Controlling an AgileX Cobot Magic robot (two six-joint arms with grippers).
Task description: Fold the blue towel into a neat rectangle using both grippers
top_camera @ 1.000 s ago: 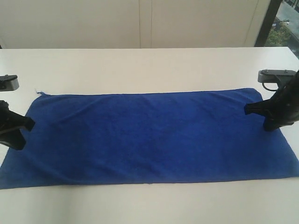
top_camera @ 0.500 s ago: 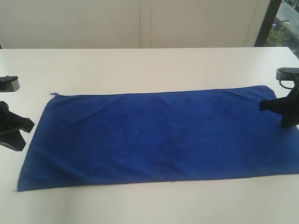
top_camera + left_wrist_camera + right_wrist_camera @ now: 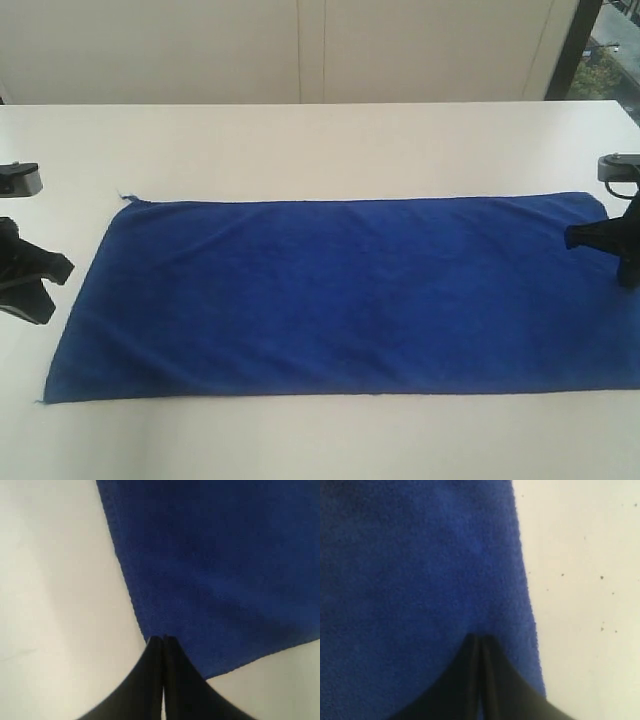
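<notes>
The blue towel lies flat and spread out lengthwise on the white table, with a pale thread tag at its far left corner. My left gripper is shut and hovers over the bare table just off the towel's left edge. In the left wrist view its tips meet the towel edge near a corner. My right gripper is shut, with its tips resting on the towel's right end. The right wrist view shows the tips over the cloth close to its side edge.
A pale wall runs behind the table, with a dark window frame at the far right. Bare tabletop surrounds the towel on all sides.
The right gripper moved right and the whole towel slid right with it, staying flat. The left gripper stayed in place, so the towel's left edge now lies clear of it.
</notes>
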